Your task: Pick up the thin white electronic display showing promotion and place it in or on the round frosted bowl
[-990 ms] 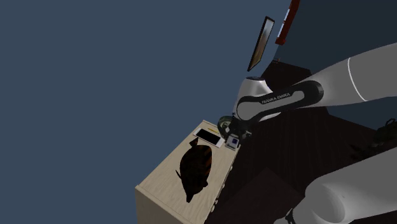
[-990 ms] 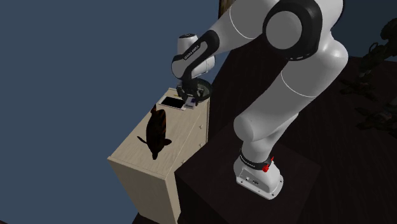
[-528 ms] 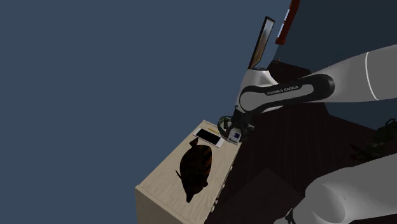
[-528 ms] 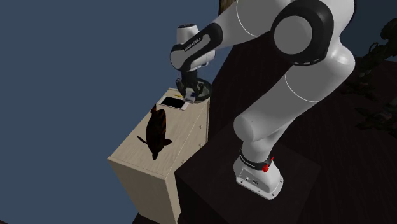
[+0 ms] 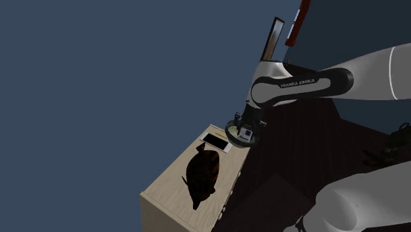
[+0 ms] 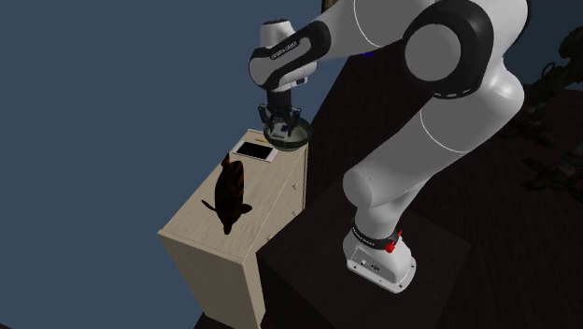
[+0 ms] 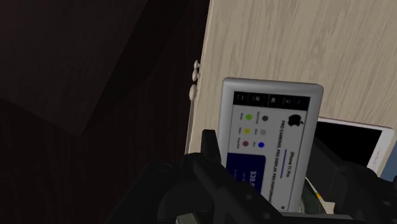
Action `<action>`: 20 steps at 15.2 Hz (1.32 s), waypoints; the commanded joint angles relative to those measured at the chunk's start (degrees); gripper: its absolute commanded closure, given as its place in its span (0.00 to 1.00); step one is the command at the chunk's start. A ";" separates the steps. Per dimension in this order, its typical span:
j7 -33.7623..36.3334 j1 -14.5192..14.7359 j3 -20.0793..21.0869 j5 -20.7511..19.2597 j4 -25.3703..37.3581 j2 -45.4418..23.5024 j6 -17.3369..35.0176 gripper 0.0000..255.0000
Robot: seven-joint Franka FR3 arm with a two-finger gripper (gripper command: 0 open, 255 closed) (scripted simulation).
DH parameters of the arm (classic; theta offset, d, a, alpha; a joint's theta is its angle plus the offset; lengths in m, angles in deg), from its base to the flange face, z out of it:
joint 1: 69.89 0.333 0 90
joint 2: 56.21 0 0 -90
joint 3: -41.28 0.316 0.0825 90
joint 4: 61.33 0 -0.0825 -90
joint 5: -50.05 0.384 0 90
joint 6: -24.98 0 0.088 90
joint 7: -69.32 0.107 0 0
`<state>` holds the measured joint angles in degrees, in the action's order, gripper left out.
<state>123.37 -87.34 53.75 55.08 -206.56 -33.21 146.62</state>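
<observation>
With its fingers clamped on the display (image 7: 270, 137), the gripper (image 6: 280, 133) should centre over the bowl (image 6: 304, 136) at the cabinet's (image 6: 201, 224) far end and release low.

**White shells, black joints**

Rounded, glossy white link shells along the Franka arm (image 6: 425, 140), broken up by broad black bands at the joints (image 6: 455, 47). Near the wrist, a dark collar lettered FRANKA EMIKA (image 5: 300, 83) in white capitals. At the foot, a flared white base (image 6: 378, 264) with small red marks (image 6: 400, 236) at its top. At the tip, an all-black gripper (image 6: 283, 135) with two blocky matte fingers (image 7: 208, 153).
</observation>
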 commanded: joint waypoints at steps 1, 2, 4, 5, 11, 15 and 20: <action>-1.36 -1.33 -1.02 -1.27 3.04 -3.48 0.34 1.00; -2.13 -1.98 -1.59 -1.87 4.63 -5.16 0.41 1.00; -3.62 -3.18 -2.68 -2.95 7.96 -8.55 0.41 1.00; -4.34 -3.73 -3.20 -3.44 9.72 -10.25 0.34 1.00; -8.43 -6.45 -5.96 -5.61 21.46 -20.63 -1.10 1.00; -8.26 -6.44 -5.94 -5.81 19.76 -21.97 1.93 1.00; -7.99 -6.43 -5.92 -6.13 17.91 -23.91 5.71 1.00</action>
<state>115.33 -93.77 47.83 49.01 -188.36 -56.74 151.62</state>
